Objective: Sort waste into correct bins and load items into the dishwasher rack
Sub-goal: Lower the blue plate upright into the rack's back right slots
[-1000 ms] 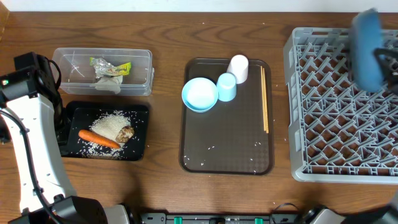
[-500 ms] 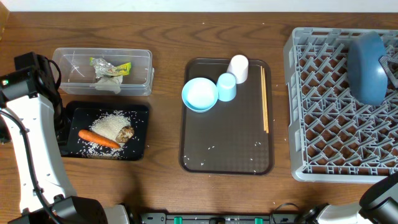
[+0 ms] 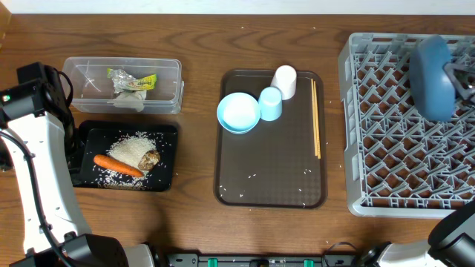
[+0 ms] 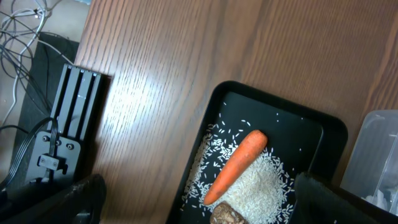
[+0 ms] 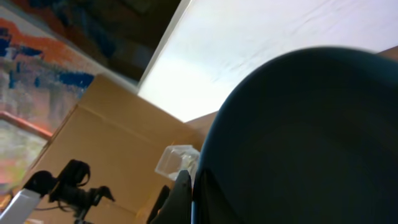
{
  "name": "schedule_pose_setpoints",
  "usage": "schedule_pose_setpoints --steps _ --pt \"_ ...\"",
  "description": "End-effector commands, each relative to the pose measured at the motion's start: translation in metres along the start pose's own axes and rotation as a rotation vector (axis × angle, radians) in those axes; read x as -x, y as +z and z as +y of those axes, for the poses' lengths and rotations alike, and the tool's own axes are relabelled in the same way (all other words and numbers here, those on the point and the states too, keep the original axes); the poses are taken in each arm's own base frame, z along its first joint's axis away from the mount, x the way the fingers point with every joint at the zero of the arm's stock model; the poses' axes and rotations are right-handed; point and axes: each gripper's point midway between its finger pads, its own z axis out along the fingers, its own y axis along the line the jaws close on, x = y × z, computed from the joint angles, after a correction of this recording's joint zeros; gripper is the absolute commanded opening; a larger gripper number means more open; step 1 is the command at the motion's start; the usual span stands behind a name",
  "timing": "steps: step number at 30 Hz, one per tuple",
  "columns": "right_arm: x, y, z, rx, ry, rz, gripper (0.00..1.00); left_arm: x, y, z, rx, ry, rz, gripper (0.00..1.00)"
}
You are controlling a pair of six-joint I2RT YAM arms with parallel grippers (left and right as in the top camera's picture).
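The left gripper point(image 4: 199, 202) hung over the black tray point(image 3: 167, 133), its jaws wide apart and empty. On that tray the carrot point(image 3: 118, 165) lay diagonally against the rice point(image 3: 130, 148). The chopsticks point(image 3: 316, 119) lay front to back along the brown tray's point(image 3: 297, 185) right edge. Over the grey rack's point(image 3: 393, 148) far right part, the right gripper point(image 3: 456, 74) had its jaws clamped on the dark-blue plate point(image 3: 432, 78). The plate was tipped up on edge, its long axis front to back; contact with the pegs could not be told.
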Motion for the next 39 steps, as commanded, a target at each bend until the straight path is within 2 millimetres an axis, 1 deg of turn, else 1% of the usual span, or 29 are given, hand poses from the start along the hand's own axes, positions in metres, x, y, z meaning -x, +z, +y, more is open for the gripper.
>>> schedule_pose_setpoints --steps 1,3,5,10,20,30,36,39 --pt "-0.006 0.023 0.012 0.036 0.006 0.052 0.01 0.002 0.002 0.002 0.015 -0.011 -0.008 0.98" --pt "-0.008 0.031 0.011 0.025 0.005 0.056 0.01 0.002 0.002 0.002 0.015 -0.011 -0.008 0.98" --pt "-0.007 0.034 0.008 0.006 0.020 0.046 0.01 0.002 0.002 0.002 0.015 -0.011 -0.009 0.98" --pt "-0.002 0.032 0.003 -0.025 0.065 0.022 0.01 0.002 0.002 0.002 0.015 -0.011 -0.008 0.98" --pt "-0.001 0.031 -0.002 -0.037 0.078 0.014 0.01 0.002 0.002 0.002 0.015 -0.012 -0.008 0.98" --pt "-0.003 0.030 -0.019 -0.114 0.171 -0.021 0.01 0.002 0.002 0.002 0.015 -0.012 -0.008 0.98" --pt "-0.002 0.030 -0.020 -0.121 0.175 -0.025 0.01 0.002 0.002 0.002 0.015 -0.012 -0.008 0.98" --pt "-0.003 0.029 -0.027 -0.152 0.203 -0.038 0.01 0.002 0.002 0.002 0.015 -0.011 -0.008 0.98"
